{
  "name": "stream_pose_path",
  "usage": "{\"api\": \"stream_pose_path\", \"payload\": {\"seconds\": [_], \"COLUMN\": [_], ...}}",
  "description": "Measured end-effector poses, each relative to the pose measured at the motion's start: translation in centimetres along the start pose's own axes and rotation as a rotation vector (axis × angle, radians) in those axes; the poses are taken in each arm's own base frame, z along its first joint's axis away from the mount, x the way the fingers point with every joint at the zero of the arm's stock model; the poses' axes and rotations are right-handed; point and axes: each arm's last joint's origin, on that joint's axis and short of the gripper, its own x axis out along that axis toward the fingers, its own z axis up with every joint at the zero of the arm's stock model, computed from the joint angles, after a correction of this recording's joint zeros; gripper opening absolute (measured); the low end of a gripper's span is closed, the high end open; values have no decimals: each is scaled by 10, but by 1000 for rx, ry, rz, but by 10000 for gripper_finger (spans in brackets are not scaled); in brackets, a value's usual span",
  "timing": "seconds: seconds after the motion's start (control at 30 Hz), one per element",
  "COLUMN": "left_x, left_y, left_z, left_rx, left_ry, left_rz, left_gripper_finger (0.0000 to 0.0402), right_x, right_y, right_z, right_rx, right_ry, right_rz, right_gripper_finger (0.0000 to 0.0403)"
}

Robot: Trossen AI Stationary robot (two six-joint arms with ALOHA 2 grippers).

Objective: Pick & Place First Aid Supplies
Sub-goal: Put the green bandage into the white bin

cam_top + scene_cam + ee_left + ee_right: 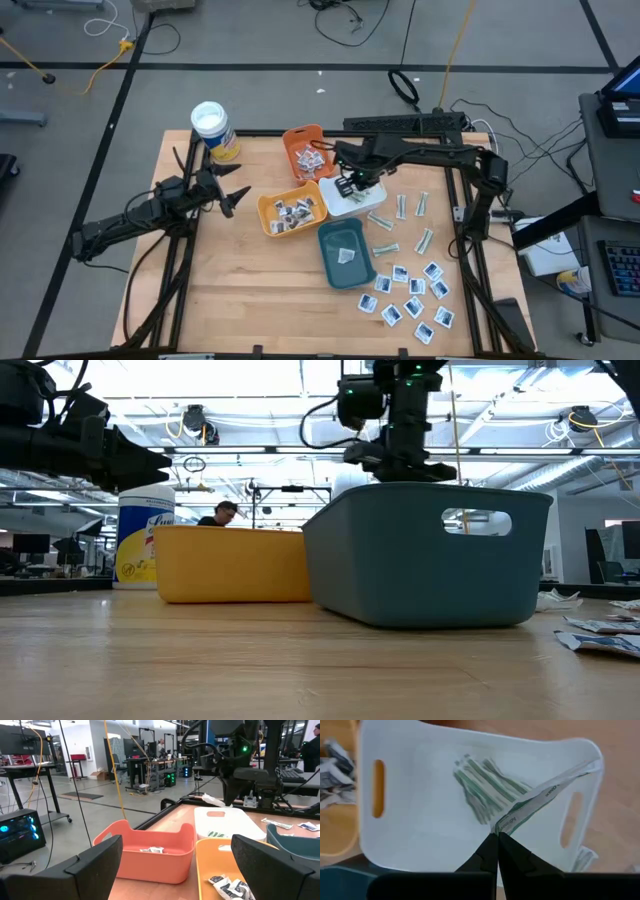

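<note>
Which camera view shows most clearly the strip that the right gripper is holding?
The right wrist view: the right gripper is shut on the grey-green strip, pinching its end above the white tray. In the high view the arm covers the strip; in the low view the teal tray blocks it; in the left wrist view I cannot make it out.

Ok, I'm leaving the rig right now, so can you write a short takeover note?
Right gripper: shut on a grey-green strip, above the white tray.
Left gripper: open, empty, waiting beside the canister.
Done: strips in the white tray, packets in the orange trays, one in the teal tray.
Left: release this strip; loose strips and blue-print sachets remain on the table.
</note>
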Motion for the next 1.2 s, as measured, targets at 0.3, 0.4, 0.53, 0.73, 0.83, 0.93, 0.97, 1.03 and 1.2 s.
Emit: {"api": "stream_pose_path", "payload": {"seconds": [0.3,0.4,0.53,0.73,0.83,0.93,0.97,1.03,1.2], "left_x": [0,0,0,0,0,0,0,0,0], "left_y": [0,0,0,0,0,0,0,0,0], "left_z": [0,0,0,0,0,0,0,0,0], "left_rx": [0,0,0,0,0,0,0,0,0], "left_ry": [0,0,0,0,0,0,0,0,0], "left_rz": [0,0,0,0,0,0,0,0,0], "left_gripper_finger": [379,379,379,379,379,379,379,379,379], "right_x": [32,42,56,57,57,57,57,57,49], "right_y": [14,17,19,21,22,22,22,23,19], "right_z": [5,7,6,8,9,9,9,9,9], "right_rx": [-59,-78,-85,-114,-149,-160,-156,-151,-124], "right_ry": [31,40,67,56,38,40,40,35,35], "right_rz": [-31,-39,-65,-53,-40,-42,-42,-39,-33], "right_gripper_finger": [0,0,1,21,48,88,102,131,189]}}
